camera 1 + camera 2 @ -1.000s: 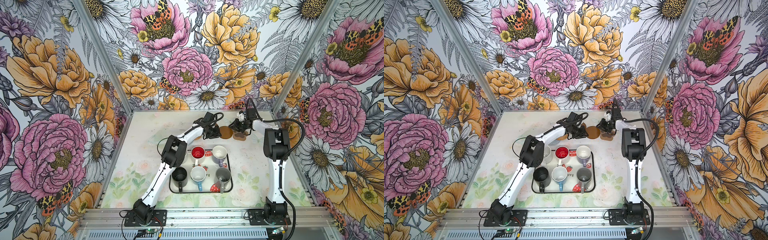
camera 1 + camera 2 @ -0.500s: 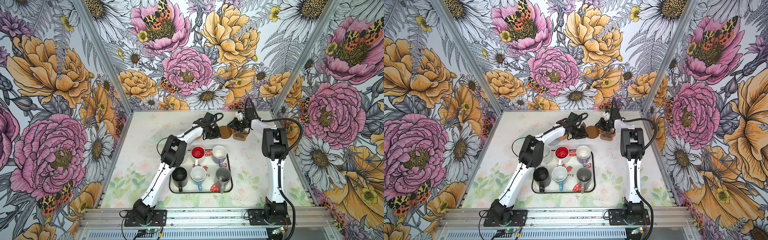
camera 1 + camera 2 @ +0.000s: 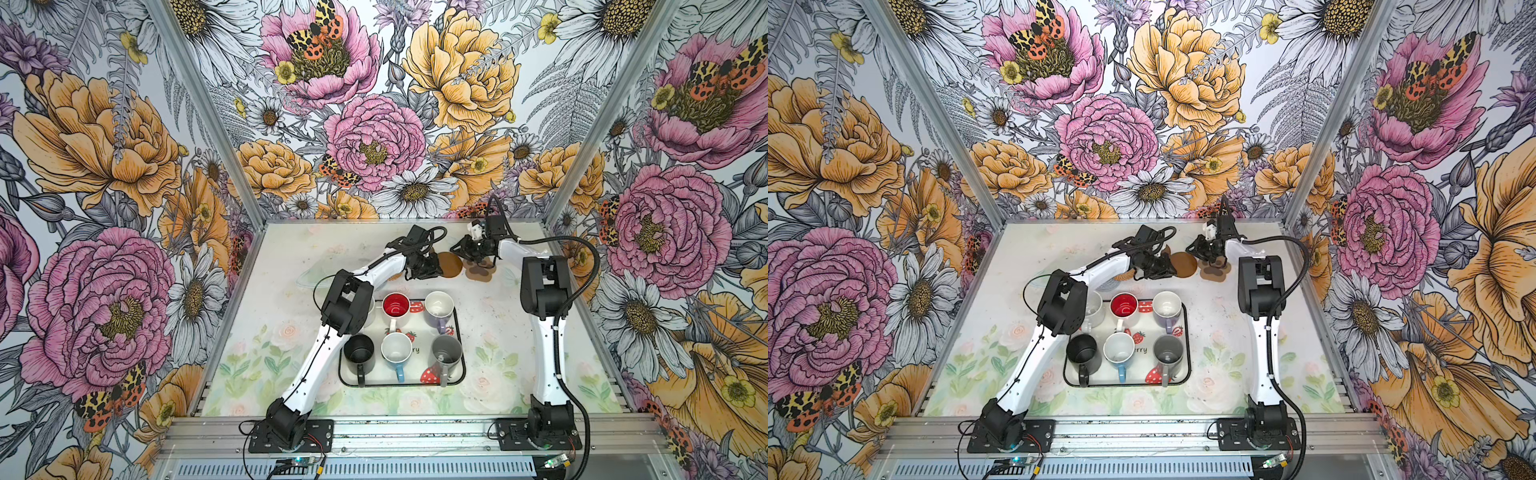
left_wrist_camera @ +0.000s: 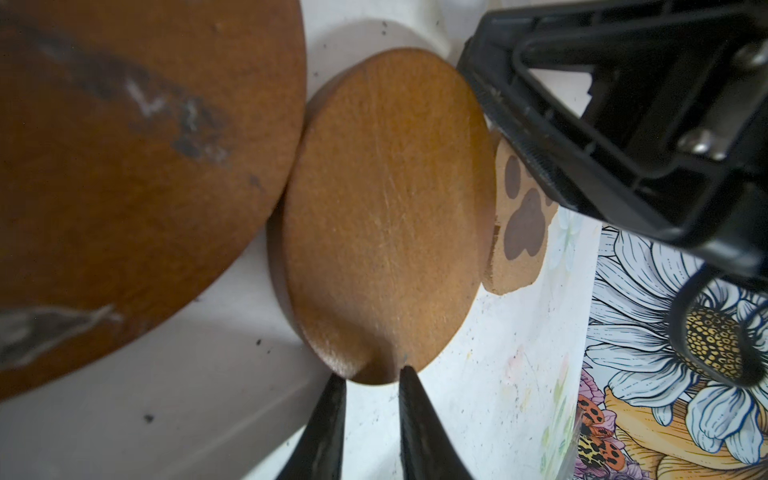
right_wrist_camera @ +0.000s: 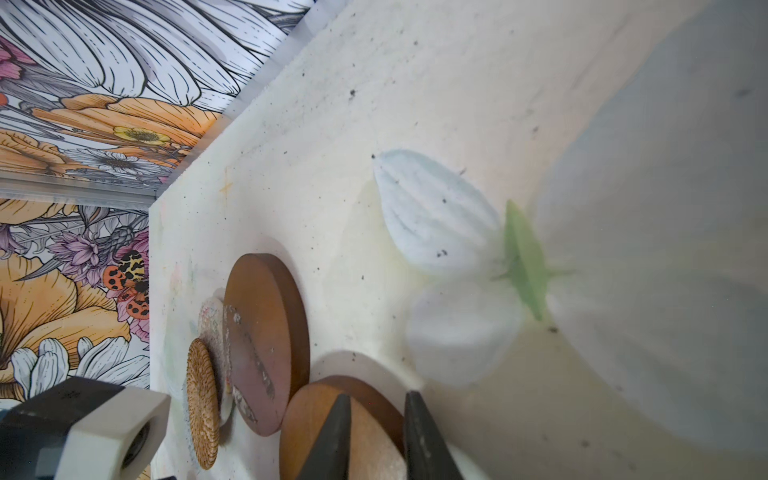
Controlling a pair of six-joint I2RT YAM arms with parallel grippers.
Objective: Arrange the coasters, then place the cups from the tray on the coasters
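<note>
Right arm shifted slightly; right gripper (image 5: 376,399) and left gripper (image 4: 370,374) narrowly parted at brown disc (image 4: 386,216), grip unclear; cups (image 3: 396,304) still on tray (image 3: 417,361).

Brown disc (image 4: 386,216) matt, wood-like; rattan coaster (image 5: 203,403) rough woven; red-inside mug (image 3: 395,304) glossy.

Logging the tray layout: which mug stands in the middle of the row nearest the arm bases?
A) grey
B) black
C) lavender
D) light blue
D: in both top views the light blue mug stands on the tray between the black mug and the grey mug.
</note>
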